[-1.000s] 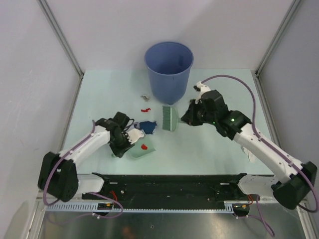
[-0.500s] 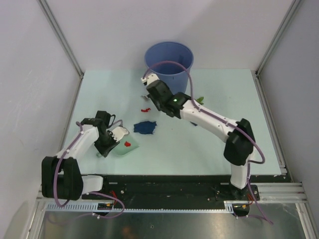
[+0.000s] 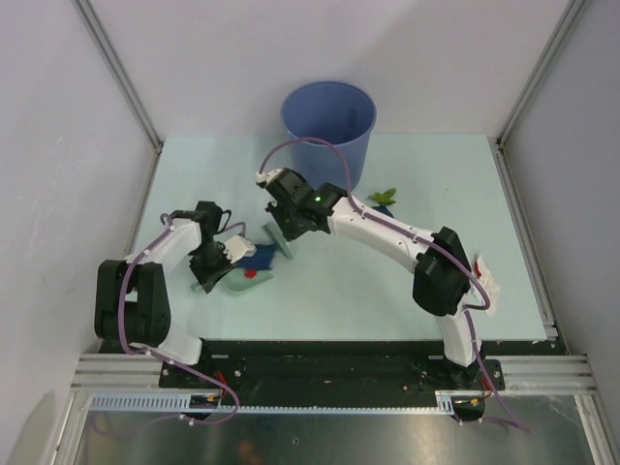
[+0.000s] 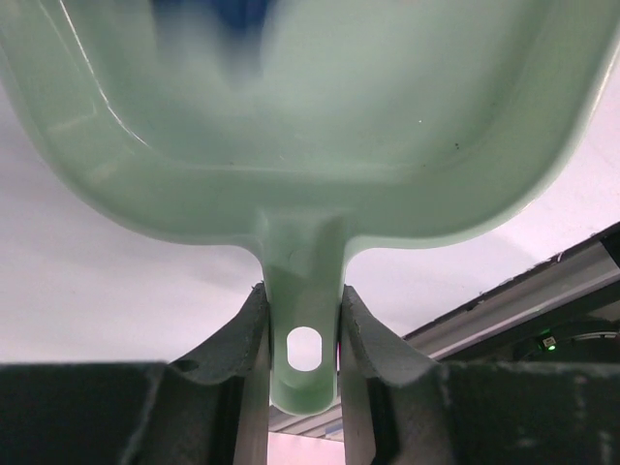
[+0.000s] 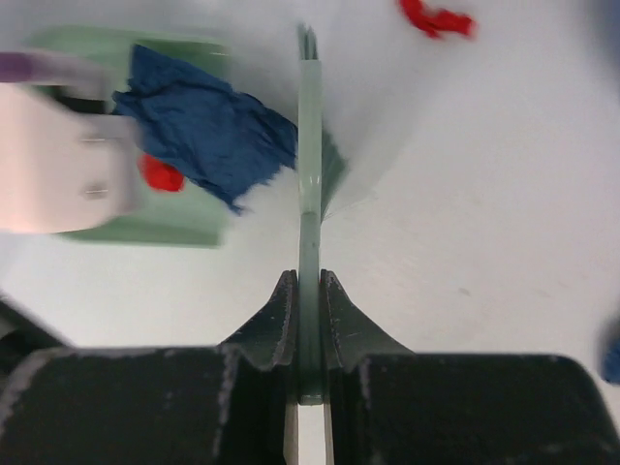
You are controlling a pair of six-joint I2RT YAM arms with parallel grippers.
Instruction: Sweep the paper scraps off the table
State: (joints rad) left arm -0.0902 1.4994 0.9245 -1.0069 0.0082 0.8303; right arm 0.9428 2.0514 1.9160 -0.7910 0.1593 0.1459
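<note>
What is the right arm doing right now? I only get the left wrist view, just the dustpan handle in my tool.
Observer: The right tool is shut on a brush, held edge-on beside the open side of the dustpan.
Operator: Anything in the pan yet?
Observer: A red scrap lies inside, and a dark blue scrap sits partly over its lip, against the brush.
Operator: What's lying outside it?
Observer: I can see a second red scrap on the far side of the brush, and a green scrap near the bucket.
</note>
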